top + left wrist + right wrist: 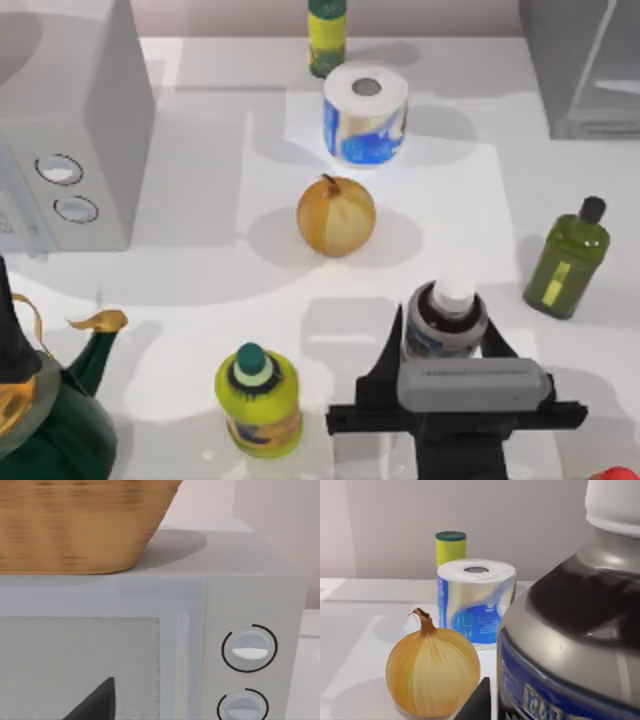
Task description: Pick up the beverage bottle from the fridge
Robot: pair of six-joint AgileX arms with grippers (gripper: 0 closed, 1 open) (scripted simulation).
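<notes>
The beverage bottle (446,318), with a white cap, silvery shoulders and a dark body, is held upright over the front right of the table, between the fingers of my right gripper (447,336). The gripper is shut on the bottle, one finger on each side. In the right wrist view the bottle (570,630) looms very close, beside a dark fingertip (477,703). The fridge (580,70) stands at the back right corner, well away from the bottle. My left arm is parked at the front left; a dark fingertip (95,705) of its gripper shows in front of the pale box.
An onion (335,215) and a tissue roll (365,115) lie mid-table, a yellow-green bottle (258,400) left of my right gripper, another (327,35) at the back. An olive-green bottle (568,258) stands right, a dialled pale box (70,130) left, a green teapot (50,420) front left.
</notes>
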